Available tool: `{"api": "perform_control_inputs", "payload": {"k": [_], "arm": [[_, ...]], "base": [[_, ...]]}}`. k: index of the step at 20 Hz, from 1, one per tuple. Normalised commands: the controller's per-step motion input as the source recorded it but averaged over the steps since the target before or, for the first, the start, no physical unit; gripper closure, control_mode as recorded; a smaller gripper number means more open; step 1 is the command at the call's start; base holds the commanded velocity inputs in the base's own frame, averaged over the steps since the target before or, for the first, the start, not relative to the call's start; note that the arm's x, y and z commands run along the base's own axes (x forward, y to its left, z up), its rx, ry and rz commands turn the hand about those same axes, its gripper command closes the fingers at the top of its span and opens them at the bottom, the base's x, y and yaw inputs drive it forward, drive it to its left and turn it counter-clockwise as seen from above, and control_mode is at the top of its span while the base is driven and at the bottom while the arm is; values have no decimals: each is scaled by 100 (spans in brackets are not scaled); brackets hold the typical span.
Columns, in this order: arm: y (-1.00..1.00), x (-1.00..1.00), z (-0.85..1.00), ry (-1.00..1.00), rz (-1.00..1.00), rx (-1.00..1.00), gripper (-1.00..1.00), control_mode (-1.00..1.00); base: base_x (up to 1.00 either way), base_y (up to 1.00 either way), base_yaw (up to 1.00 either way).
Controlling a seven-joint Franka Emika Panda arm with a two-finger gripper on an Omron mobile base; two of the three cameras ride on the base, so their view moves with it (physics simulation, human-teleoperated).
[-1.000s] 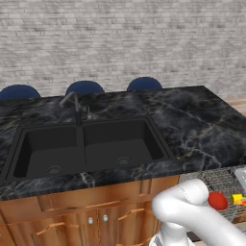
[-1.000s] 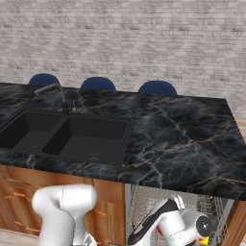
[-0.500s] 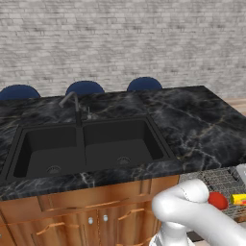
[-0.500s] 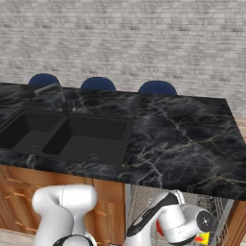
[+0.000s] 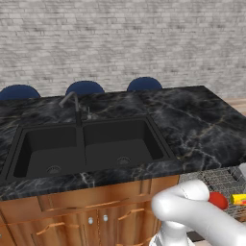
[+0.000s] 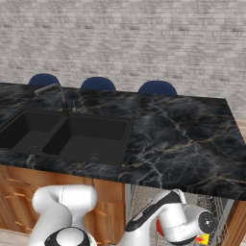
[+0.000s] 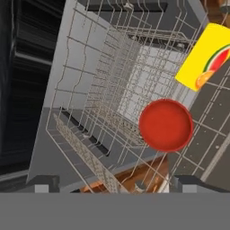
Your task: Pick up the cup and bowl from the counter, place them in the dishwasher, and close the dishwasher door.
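Observation:
The red bowl (image 7: 165, 125) lies in the dishwasher's grey wire rack (image 7: 103, 76), with the yellow cup (image 7: 205, 57), printed with fruit, on its side just beyond it. My gripper (image 7: 119, 184) hovers above the rack, open, its fingertips (image 7: 45, 183) wide apart with nothing between them. From the left base view the bowl (image 5: 218, 199) and cup (image 5: 239, 198) show in the pulled-out rack (image 5: 216, 177) under the counter (image 5: 192, 125), behind my arm. The right base view shows a sliver of the bowl (image 6: 158, 229) and cup (image 6: 202, 239) past my wrist. I cannot make out the dishwasher door.
A black double sink (image 5: 86, 149) with a tap (image 5: 72, 103) is set in the counter, above brown wooden cabinet doors (image 5: 96, 221). Blue stool tops (image 5: 84, 88) stand behind the counter before a brick wall. My arm's white elbow (image 6: 62, 202) is low in front of the cabinets.
My wrist has shifted slightly over the rack. The bowl and cup have stayed where they lie.

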Motion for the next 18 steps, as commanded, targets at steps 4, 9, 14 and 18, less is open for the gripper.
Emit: {"api": "perform_control_inputs", "payload": {"k": [4, 9, 14, 18], "arm": [[0, -30, 6, -4, 0, 0, -100, -100], [0, -40, 0, -5, 0, 0, -100, -100], [1, -34, 9, -7, 0, 0, -100, -100], [15, -33, 17, -9, 0, 0, -100, -100]], "base": [[0, 0, 0], [0, 0, 0], [0, 0, 0], [0, 0, 0]]}}
